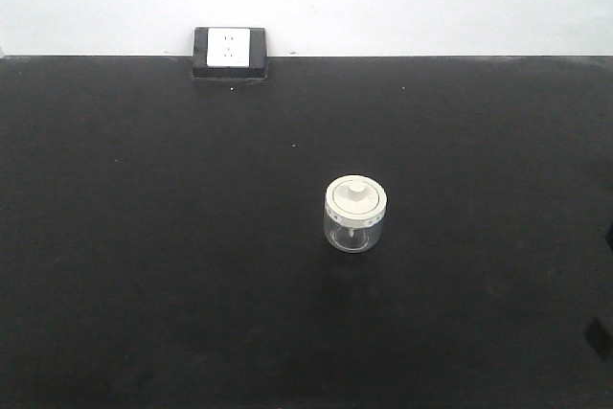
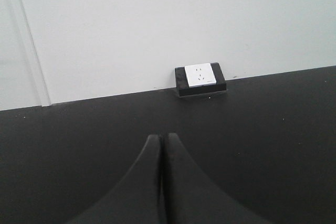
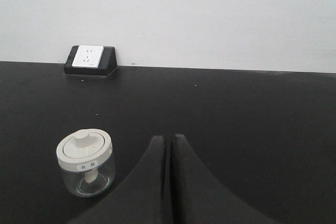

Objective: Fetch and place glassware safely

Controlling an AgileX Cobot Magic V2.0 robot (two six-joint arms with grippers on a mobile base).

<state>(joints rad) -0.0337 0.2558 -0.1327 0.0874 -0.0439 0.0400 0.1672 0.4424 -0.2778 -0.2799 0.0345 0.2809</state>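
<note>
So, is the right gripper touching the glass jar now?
Apart. In the right wrist view the shut right gripper sits to the right of the glass jar, with bare black table visible between them.

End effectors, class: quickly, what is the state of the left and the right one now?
Left end effector: closed, holding nothing.
Right end effector: closed, holding nothing; small clear glass jar with cream-white lid stands apart.

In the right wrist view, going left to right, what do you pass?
Glass jar with its cream lid, then the power socket at the wall slightly further right, then the shut right gripper.
</note>
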